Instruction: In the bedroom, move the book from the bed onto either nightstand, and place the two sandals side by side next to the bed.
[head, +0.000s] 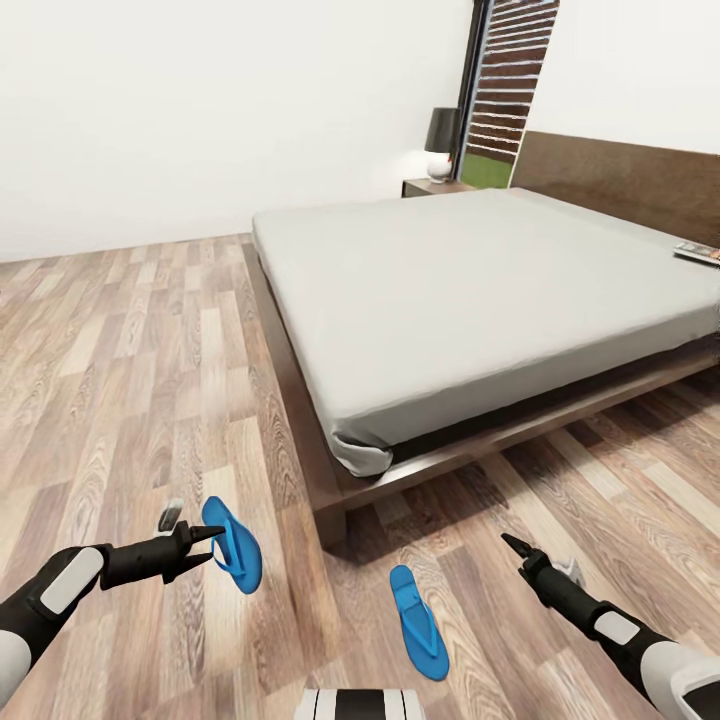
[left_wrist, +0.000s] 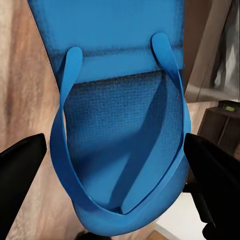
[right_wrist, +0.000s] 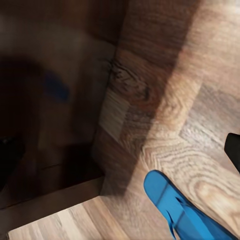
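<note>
Wood floor (head: 150, 330); L gripper (head: 205, 540) clasping sandal (head: 232, 545)

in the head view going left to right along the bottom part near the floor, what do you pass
left gripper → sandal held at its fingers → bed frame corner → second sandal flat on the floor → right gripper

We see one sandal (head: 232, 545) left of the bed (head: 480, 300) corner, the other (head: 418, 622) before it, the book (head: 698, 252) on the mattress's far right.
</note>
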